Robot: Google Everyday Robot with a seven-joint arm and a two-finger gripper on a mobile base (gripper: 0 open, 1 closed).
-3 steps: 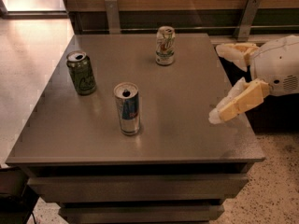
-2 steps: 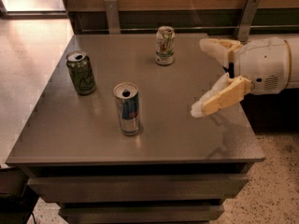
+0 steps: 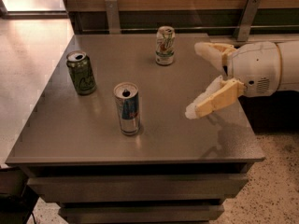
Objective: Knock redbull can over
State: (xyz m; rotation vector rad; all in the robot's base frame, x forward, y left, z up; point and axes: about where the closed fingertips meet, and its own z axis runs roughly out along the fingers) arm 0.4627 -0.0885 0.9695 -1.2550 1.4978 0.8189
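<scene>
The redbull can (image 3: 127, 108), slim, blue and silver with a red mark and a silver top, stands upright on the grey table (image 3: 93, 139) near its front middle. My gripper (image 3: 195, 80) hangs over the right part of the table, to the right of the can and well apart from it. Its two cream fingers (image 3: 212, 100) are spread wide, one toward the back and one toward the front, with nothing between them.
A dark green can (image 3: 81, 72) stands upright at the left of the table. A white can with green and red print (image 3: 165, 45) stands at the back middle. A wooden wall with metal brackets runs behind. The table's right edge is under my arm.
My gripper has moved slightly left over the table's right part, closer to the redbull can. The cans have not moved.
</scene>
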